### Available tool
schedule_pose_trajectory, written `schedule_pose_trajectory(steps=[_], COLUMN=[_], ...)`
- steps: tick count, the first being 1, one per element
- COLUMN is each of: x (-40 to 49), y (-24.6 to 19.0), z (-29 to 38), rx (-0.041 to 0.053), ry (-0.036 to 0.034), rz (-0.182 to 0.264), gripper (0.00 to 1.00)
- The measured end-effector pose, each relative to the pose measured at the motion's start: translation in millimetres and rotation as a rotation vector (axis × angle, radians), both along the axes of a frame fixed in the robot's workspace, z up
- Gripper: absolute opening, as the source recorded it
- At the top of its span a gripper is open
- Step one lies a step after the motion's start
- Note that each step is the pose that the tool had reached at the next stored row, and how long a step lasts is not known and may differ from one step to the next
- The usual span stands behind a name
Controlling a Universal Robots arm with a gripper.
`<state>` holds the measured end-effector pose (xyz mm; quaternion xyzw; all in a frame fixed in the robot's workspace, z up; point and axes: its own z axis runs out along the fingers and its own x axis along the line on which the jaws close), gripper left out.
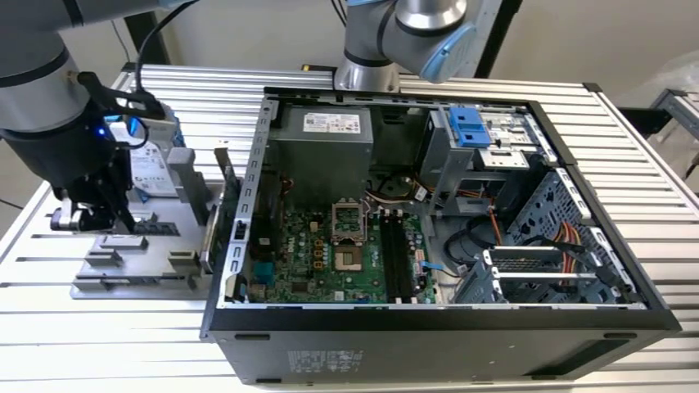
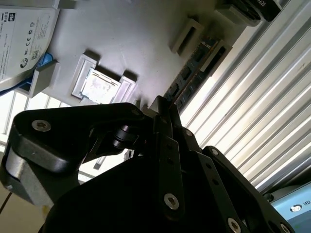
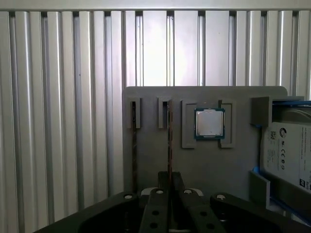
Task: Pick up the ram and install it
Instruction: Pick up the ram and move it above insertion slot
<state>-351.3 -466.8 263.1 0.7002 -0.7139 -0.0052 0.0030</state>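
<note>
The ram (image 3: 169, 136) is a thin green stick held in my gripper above a slot of the grey fixture tray (image 3: 204, 165). In both wrist views my gripper (image 3: 169, 174) sits right over the near end of the ram (image 2: 187, 75), its black fingers (image 2: 167, 126) pressed together on the stick's edge. A second thin stick (image 3: 133, 145) stands in the neighbouring slot. In the exterior view my gripper (image 1: 114, 223) hangs low over the tray (image 1: 120, 282), at the exterior view's left of the open computer case (image 1: 437, 327). The black motherboard slots (image 1: 399, 258) lie inside the case.
On the tray, a small square silver processor chip (image 3: 210, 123) rests in its holder beside a silver hard drive (image 3: 286, 150) in a blue frame. The ribbed metal table (image 1: 644, 172) carries both tray and case. Cables and a drive cage (image 1: 546, 262) fill the case's right side.
</note>
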Motion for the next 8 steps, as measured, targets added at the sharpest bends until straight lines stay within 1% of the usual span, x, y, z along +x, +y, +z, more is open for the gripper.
schedule_pose_trajectory(steps=[8], x=[0.0], y=[0.0], z=[7.9], rx=[0.0001], ry=[-0.0001], rz=[0.000], gripper=[0.00])
